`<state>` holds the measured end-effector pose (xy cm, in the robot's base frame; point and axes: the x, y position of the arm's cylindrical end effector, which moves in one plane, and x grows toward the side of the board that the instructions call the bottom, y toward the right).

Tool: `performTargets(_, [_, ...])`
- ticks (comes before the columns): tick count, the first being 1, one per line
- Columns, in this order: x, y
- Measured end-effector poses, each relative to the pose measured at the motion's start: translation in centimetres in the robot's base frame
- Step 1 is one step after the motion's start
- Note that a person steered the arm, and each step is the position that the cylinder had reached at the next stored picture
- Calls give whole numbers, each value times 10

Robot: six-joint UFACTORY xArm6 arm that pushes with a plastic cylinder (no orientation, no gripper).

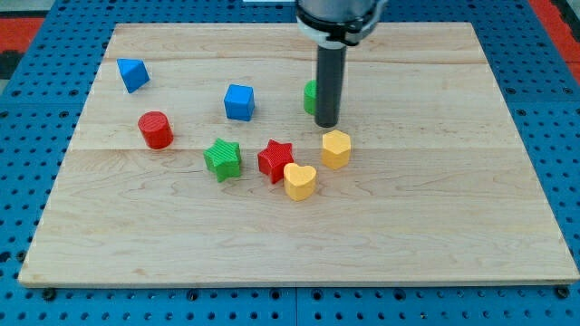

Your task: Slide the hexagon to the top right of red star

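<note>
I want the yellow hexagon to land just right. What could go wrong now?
My tip sits just above the yellow hexagon, so a push from here could drive it down the board, away from the spot up and right of the red star. It could also bump the yellow heart, which touches the star.
</note>
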<state>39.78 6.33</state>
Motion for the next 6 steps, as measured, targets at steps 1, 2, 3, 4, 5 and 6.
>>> performTargets(1, [38,72])
performTargets(2, [84,39])
performTargets(3, [60,1])
performTargets(4, [38,-9])
performTargets(5, [67,38])
performTargets(6, [135,34])
